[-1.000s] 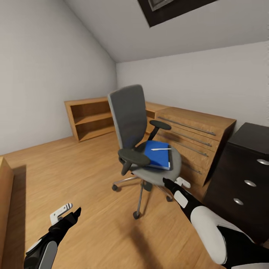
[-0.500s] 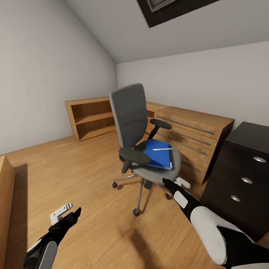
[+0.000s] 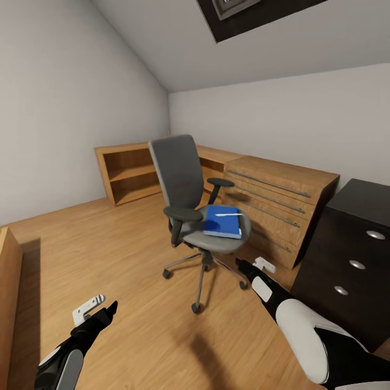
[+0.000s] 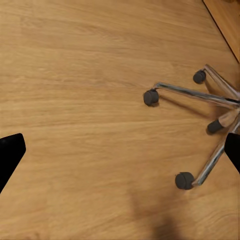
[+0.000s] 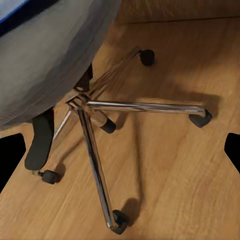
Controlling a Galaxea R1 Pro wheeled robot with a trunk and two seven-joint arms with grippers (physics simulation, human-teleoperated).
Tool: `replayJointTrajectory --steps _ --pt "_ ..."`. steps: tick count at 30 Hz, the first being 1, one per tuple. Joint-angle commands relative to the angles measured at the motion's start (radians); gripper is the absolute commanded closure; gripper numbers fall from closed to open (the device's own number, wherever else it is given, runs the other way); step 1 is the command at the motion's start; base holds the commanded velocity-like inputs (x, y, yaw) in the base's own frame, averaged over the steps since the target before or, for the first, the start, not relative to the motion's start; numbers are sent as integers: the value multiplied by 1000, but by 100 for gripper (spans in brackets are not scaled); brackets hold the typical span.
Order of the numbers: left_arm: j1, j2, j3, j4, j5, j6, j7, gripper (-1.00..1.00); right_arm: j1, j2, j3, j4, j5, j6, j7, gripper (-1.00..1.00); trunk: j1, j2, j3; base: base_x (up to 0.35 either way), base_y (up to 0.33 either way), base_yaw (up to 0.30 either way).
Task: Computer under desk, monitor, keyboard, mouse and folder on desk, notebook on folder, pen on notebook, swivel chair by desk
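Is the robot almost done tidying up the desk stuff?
No, hardly begun. The blue folder lies on the swivel chair with the pen on top. Both grippers, left and right, look open and hold nothing. The chair stands away from the black drawer cabinet.

Swivel chair: polished chrome base

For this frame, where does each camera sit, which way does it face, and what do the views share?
Head view: from the robot's head, looking forward and down at the swivel chair carrying the folder; both forearms show, left gripper and right gripper.
Left wrist view: on the left arm, facing the wood floor; dark fingertips at the edges.
Right wrist view: on the right arm, facing under the seat; fingertips likewise.
Shared: the chair's chrome star base.
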Motion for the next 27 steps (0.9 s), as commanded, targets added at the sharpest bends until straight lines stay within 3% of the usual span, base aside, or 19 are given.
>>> replayJointTrajectory --steps 1,27 --pt "-1 -1 1 -2 11 5 6 -100 -1 0 1 0 -8 -3 -2 -100 -4 7 2 0 0 0" --pt "-1 -4 -10 0 11 5 6 -100 0 0 1 0 -6 -3 -2 -100 -104 189 84 0 0 0"
